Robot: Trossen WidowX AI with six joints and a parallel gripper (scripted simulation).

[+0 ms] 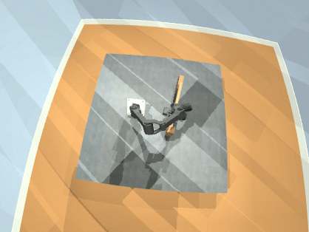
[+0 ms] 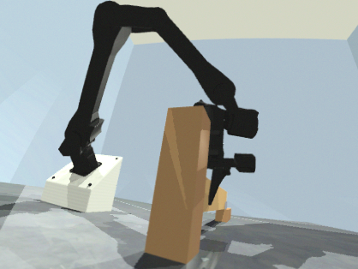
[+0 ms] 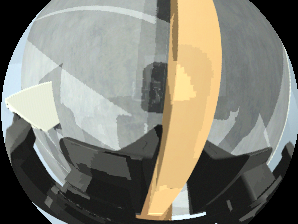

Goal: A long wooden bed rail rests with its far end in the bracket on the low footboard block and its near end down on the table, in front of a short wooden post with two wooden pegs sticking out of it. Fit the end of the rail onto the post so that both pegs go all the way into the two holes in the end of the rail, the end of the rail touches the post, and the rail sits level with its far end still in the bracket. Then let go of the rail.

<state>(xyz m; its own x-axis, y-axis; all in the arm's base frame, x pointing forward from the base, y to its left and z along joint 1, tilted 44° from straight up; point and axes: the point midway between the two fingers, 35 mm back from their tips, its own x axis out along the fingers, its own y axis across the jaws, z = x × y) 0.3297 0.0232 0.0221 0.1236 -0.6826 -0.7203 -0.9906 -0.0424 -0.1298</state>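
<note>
The wooden rail (image 1: pixel 180 88) (image 2: pixel 216 198) (image 3: pixel 192 110) runs from the gripper away to the low footboard block (image 2: pixel 223 214), its far end at that block. The wooden post (image 1: pixel 170 131) (image 2: pixel 177 184) stands upright at the rail's near end. My gripper (image 2: pixel 211 200) (image 3: pixel 170 129) is shut on the rail close beside the post, with one finger on each side of it. The post hides the rail's near end in the exterior view, and the arm covers it in the top view. The pegs and holes are hidden, so contact, peg depth and exact level cannot be told.
The white arm base (image 1: pixel 130 111) (image 2: pixel 68 194) (image 3: pixel 37 105) stands left of the post and rail. The arm arches over from it to the rail. The grey table top (image 1: pixel 114 74) has an orange floor (image 1: pixel 259 122) around it. Patchy shadows lie across both.
</note>
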